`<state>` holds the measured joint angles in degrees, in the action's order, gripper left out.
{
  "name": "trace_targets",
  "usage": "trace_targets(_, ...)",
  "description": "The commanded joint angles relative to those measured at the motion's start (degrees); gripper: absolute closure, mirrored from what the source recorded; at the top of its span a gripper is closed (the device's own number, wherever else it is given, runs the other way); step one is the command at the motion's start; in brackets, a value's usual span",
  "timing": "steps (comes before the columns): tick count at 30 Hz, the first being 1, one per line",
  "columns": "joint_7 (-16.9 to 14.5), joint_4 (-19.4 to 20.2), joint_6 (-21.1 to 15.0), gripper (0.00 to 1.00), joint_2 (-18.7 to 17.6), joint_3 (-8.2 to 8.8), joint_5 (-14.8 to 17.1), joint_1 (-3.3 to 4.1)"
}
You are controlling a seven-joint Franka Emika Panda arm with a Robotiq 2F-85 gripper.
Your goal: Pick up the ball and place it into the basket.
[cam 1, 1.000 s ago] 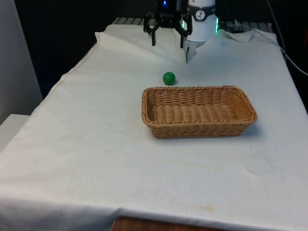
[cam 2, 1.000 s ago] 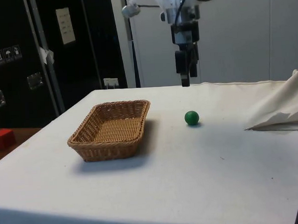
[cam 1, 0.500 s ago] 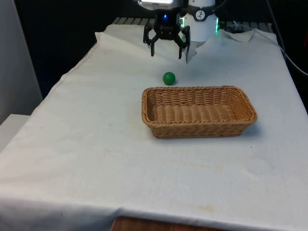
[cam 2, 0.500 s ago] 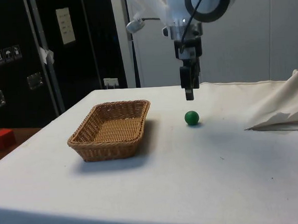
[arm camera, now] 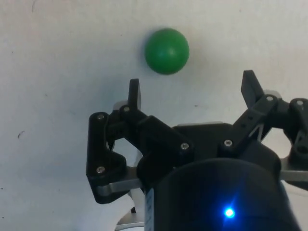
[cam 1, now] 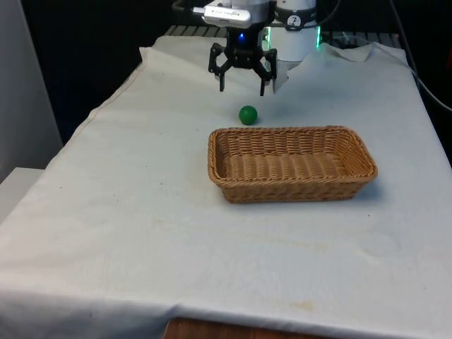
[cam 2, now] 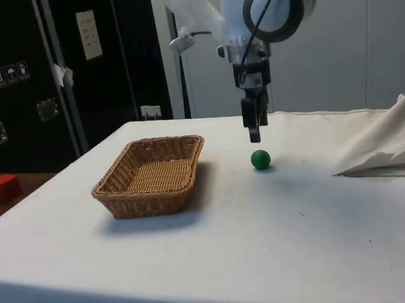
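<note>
In your front view, going from left to right, you are looking first at the white cloth (cam 1: 127, 212) lying over the table, bare along that side. Next you are seeing the gripper (cam 1: 241, 87) hanging above the cloth with its two fingers spread wide apart and holding nothing. The green ball (cam 1: 248, 114) is sitting on the cloth just below and slightly to the front view's right of the gripper, not touching it. Nearer the camera and further to the front view's right, the wicker basket (cam 1: 291, 191) is resting on the cloth with nothing in it, close to the ball but apart from it.

In your side view the gripper (cam 2: 255, 136) is hovering just above the ball (cam 2: 260, 159). The wrist view is showing you the ball (arm camera: 166, 51) lying beyond the open fingertips (arm camera: 134, 92), not between them.
</note>
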<state>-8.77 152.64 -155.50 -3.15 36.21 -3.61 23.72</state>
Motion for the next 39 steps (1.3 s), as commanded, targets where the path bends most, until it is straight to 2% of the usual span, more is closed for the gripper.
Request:
trace_targets(1, -0.06, 0.17, -0.11, 0.0, 0.0, -0.06, 0.17, 0.0)
trace_targets(2, -1.03, 1.26, -1.32, 0.0, 0.74, -0.46, 1.66, 0.0)
trace_targets(10, -2.06, 2.81, -3.67, 0.0, 0.8, -1.15, 4.01, 0.0)
trace_targets(11, -1.03, 2.18, -3.38, 0.0, -0.29, -0.69, 2.52, 0.0)
trace_targets(12, -2.52, 2.98, -4.01, 0.0, 0.74, -1.38, 4.93, 0.0)
trace_targets(17, -4.41, 3.09, -4.98, 0.0, 0.23, -2.23, 8.25, -0.06)
trace_targets(19, -3.67, 2.41, -4.47, 0.0, -1.03, -1.83, 7.16, 0.0)
trace_targets(20, -5.1, 3.04, -5.16, 0.0, -0.06, -2.58, 9.4, 0.0)
trace_targets(25, -6.7, 2.98, -6.07, 0.0, -0.92, -3.72, 12.49, -0.11)
trace_targets(26, -5.5, 2.41, -5.73, 0.0, -2.23, -3.09, 10.83, 0.06)
trace_targets(27, -6.99, 2.92, -6.25, 0.0, -1.09, -3.9, 13.01, -0.11)
trace_targets(31, -8.19, 2.86, -7.28, 0.0, -2.23, -4.81, 15.3, -0.23)
trace_targets(33, -8.54, 2.81, -7.68, 0.0, -2.92, -5.16, 16.04, -0.23)
trace_targets(34, -7.16, 2.35, -6.93, 0.0, -3.55, -4.13, 13.92, 0.06)
trace_targets(35, -8.59, 2.81, -7.85, 0.0, -3.21, -5.33, 16.27, -0.29)
trace_targets(39, -8.65, 2.52, -8.42, 0.0, -4.13, -5.96, 17.02, -0.34)
